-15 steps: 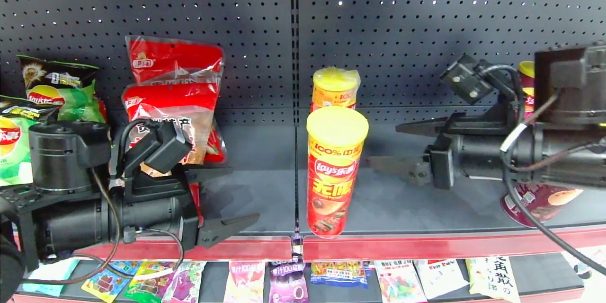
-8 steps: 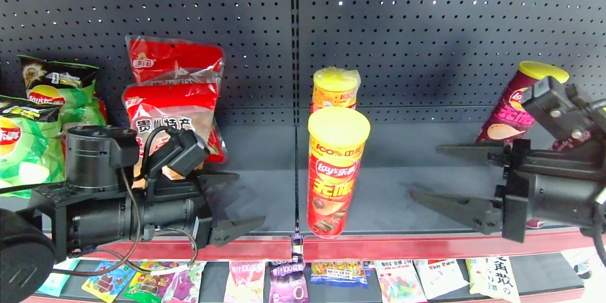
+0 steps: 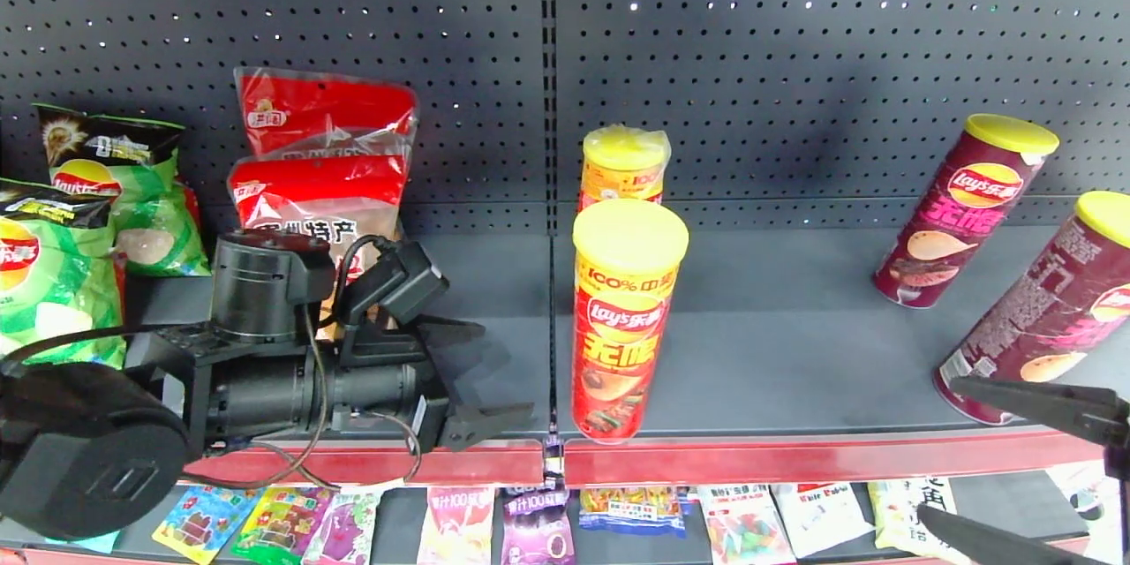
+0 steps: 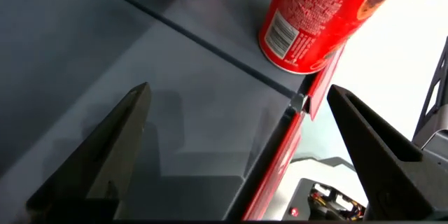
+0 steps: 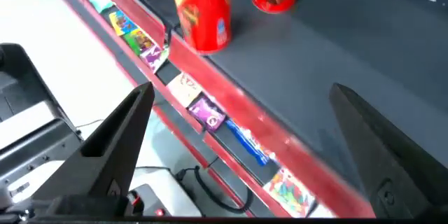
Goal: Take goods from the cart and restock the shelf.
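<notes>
Beyond your right gripper (image 3: pixel 940 450), withdrawn with jaws spread, the nearer maroon can (image 3: pixel 1046 309) stands shelved; left gripper (image 3: pixel 503 371), also spread, advances.

Left arm (image 3: pixel 265 388): lies level along the front edge of the shelf (image 3: pixel 777 353), on its left half, pointing toward the shelf's middle.
Left gripper (image 3: pixel 505 369): jaws spread wide, nothing between them; one finger over the shelf floor, the other at the front edge. From the left wrist, left gripper (image 4: pixel 238 91) shows the same wide gap.
Right gripper (image 3: pixel 937 448): at the shelf's right front corner, low; jaws spread wide and empty, one finger level with the front edge, the other below it.
</notes>
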Robot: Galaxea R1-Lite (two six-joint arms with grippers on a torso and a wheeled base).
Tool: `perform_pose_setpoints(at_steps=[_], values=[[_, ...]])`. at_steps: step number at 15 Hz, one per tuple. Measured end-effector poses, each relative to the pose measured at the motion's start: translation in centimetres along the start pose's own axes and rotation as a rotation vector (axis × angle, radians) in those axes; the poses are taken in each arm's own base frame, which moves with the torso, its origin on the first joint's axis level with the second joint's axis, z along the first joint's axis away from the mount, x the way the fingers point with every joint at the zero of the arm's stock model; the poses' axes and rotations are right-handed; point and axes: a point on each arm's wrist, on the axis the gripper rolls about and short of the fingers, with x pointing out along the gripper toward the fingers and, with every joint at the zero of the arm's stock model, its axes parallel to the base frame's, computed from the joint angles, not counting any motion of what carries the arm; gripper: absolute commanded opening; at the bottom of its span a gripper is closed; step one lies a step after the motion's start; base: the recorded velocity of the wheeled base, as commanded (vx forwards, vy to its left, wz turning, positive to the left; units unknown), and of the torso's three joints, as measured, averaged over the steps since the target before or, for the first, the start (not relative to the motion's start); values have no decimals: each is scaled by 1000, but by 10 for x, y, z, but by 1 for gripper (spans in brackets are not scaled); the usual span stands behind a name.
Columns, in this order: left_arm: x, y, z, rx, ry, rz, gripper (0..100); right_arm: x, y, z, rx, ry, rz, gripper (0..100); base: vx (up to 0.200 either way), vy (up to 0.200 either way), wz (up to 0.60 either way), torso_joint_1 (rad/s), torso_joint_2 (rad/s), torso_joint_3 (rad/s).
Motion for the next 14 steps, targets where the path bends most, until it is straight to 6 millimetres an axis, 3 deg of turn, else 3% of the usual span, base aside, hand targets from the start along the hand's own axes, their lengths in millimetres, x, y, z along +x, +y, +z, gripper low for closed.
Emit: perform_pose_setpoints(at_steps=[4,14], values=[[16,5,2,2,9,-12,100,-18,2,-3,-8,-62,-45,100,0,0,0,0,0,0],[40,10,5,9,15,-36,100,-22,3,-2,-13,-85,-57,100,0,0,0,0,0,0]])
